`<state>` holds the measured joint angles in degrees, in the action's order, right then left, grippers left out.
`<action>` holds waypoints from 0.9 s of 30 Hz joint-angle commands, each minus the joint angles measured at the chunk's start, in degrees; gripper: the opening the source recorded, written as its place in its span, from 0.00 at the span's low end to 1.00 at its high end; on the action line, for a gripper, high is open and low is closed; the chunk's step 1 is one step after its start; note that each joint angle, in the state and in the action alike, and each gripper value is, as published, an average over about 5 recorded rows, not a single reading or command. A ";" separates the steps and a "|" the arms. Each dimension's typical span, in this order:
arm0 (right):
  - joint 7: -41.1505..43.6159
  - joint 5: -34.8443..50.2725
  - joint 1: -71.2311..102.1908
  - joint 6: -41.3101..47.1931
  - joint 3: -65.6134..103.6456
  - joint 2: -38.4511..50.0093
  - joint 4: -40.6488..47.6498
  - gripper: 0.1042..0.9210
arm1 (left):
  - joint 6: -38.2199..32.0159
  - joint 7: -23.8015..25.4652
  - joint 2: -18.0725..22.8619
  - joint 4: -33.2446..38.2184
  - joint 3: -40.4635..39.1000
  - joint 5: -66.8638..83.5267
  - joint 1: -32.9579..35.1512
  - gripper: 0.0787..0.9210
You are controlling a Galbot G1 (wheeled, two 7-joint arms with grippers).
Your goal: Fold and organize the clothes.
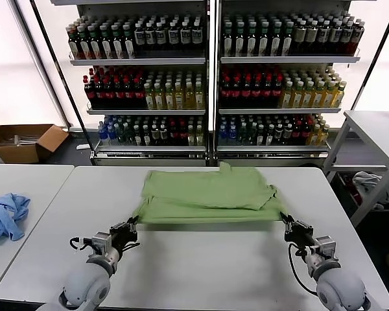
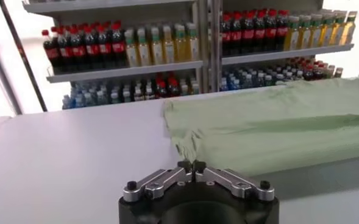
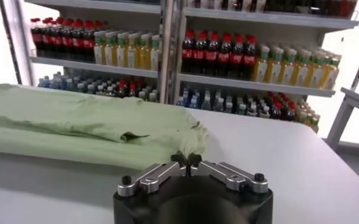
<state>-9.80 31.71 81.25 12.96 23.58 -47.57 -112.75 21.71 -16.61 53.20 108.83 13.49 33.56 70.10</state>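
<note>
Polo shirt [image 1: 207, 194] is mid-counter, toward the far side, already partly folded: it reads as a flat wide rectangle with at least one layer doubled over the top. Collar, buttons and patch aren't visible from any view, so I can't tell which face is up.

Left gripper [image 1: 132, 226] is at the near-left corner of the shirt, jaws closed, pinching the hem corner. The left wrist view shows the fingertips [image 2: 192, 165] meeting right at the cloth edge. Right gripper [image 1: 287, 223] mirrors it on the near-right corner, jaws closed on the fabric. The near edge looks slightly raised and taut between the two.

Progress estimate: roughly halfway. Judging by the grip, the next step is a pull of the whole shirt toward the robot. Final tidy and squaring are still to do. Top layer has wrinkles and a ragged lip on the right side.

Clearance:
- Counter [image 1: 201, 272] has open white surface between the shirt and the robot.
- Far edge of the shirt sits close to the counter's back edge, with one tab of cloth right at it. Little margin there.
- Side margins are fair on both ends.
- Light blue garment [image 1: 5, 216] is on the separate counter to the left, well apart.
- Bottle shelves [image 1: 211, 78] are behind, beyond the counter.
</note>
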 commanded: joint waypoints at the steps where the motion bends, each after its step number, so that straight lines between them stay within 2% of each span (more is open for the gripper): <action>1: -1.68 -7.13 19.47 -2.04 3.53 1.57 -12.64 0.02 | -0.75 -13.91 -4.66 15.88 3.31 -3.23 21.46 0.00; 5: -3.39 -12.20 26.25 -3.50 3.18 0.61 -14.98 0.02 | -1.05 -18.56 -4.64 19.29 3.02 -5.85 27.03 0.00; 15: -9.41 -16.17 37.64 -5.74 5.59 0.04 -17.66 0.02 | -2.58 -26.14 -4.51 22.63 2.33 -11.64 36.95 0.00; 27: -15.48 -19.04 39.79 -7.32 2.26 -1.96 -17.09 0.02 | -4.01 -28.92 -3.53 20.94 -0.90 -16.23 36.93 0.00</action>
<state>-21.03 15.50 116.16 6.64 26.82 -49.17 -128.43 18.36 -40.88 49.65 128.87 14.17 21.61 102.80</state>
